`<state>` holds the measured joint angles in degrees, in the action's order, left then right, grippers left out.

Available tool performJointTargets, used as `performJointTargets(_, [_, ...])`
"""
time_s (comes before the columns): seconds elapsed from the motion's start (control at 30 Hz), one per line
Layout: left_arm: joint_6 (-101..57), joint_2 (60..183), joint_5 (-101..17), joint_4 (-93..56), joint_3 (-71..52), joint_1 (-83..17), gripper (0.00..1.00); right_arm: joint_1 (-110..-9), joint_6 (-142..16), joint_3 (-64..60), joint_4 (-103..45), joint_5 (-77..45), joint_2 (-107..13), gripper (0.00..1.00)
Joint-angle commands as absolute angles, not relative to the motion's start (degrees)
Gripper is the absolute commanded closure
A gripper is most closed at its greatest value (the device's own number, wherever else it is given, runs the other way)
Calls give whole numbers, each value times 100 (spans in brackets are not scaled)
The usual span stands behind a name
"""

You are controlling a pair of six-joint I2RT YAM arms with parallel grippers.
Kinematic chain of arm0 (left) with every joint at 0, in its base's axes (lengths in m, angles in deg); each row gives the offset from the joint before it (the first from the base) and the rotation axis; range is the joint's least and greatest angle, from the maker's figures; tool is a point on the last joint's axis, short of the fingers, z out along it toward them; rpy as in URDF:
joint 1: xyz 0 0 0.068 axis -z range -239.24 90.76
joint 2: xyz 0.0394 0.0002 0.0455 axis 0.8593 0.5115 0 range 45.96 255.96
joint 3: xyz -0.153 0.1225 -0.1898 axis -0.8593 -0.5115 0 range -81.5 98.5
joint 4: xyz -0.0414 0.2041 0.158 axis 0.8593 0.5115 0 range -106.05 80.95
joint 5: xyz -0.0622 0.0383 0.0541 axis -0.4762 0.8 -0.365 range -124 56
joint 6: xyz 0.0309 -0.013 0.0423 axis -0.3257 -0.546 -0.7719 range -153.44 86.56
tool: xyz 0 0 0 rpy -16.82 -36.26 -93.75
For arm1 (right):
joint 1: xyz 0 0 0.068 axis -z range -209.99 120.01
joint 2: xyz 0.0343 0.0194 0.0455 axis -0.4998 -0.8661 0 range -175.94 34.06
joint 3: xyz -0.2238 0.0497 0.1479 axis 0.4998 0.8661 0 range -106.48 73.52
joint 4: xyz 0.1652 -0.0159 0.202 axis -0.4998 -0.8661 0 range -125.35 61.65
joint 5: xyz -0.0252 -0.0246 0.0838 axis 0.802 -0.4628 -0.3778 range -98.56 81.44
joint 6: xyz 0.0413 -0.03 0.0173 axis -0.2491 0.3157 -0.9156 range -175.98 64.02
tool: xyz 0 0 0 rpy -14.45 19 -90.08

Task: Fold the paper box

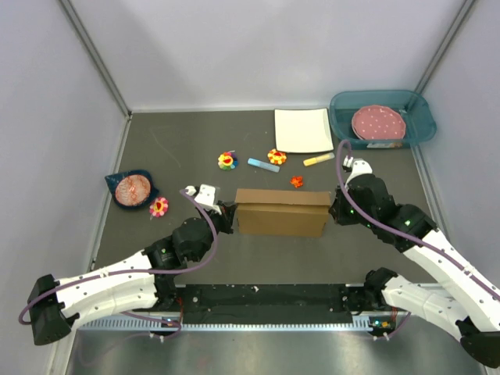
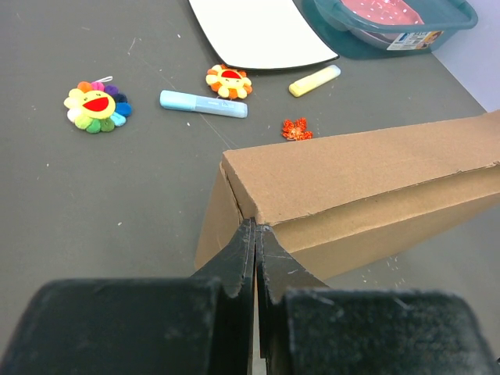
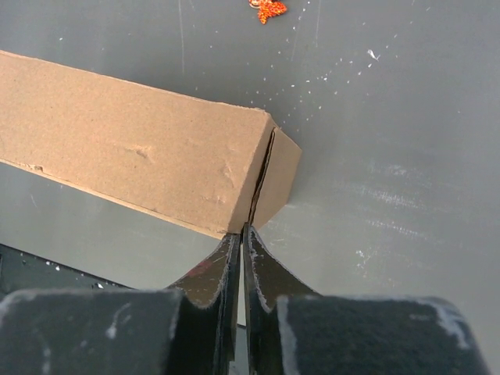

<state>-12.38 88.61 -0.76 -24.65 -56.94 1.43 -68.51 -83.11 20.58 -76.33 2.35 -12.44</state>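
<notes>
Paper box (image 1: 281, 211) has its lid folded over but not fully shut and sits mid-table between my two arms, long side facing the bases. My left gripper (image 2: 255, 231) is pinched fully together with nothing between the fingers, tips touching the box's left near corner. My right gripper (image 3: 241, 234) is closed tight too, empty, tips at the seam on the box's right end. Behind the box: red scrap (image 1: 297, 182), blue marker (image 1: 263, 165), yellow marker (image 1: 318, 159), white plate (image 1: 303, 130), teal tub (image 1: 422, 117). Dark bowl (image 1: 130, 190) is far left.
</notes>
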Motion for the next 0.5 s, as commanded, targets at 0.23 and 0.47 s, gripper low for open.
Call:
performJointTargets(0.23, [-1164,8999,-253,-1623,-5908,141,100,-6919,-8279,981,-7625,199,-795,82])
performJointTargets(0.47, [-1068,9008,-271,-1631,-5943,141,100,-6910,-8305,1330,-6834,137,-979,100])
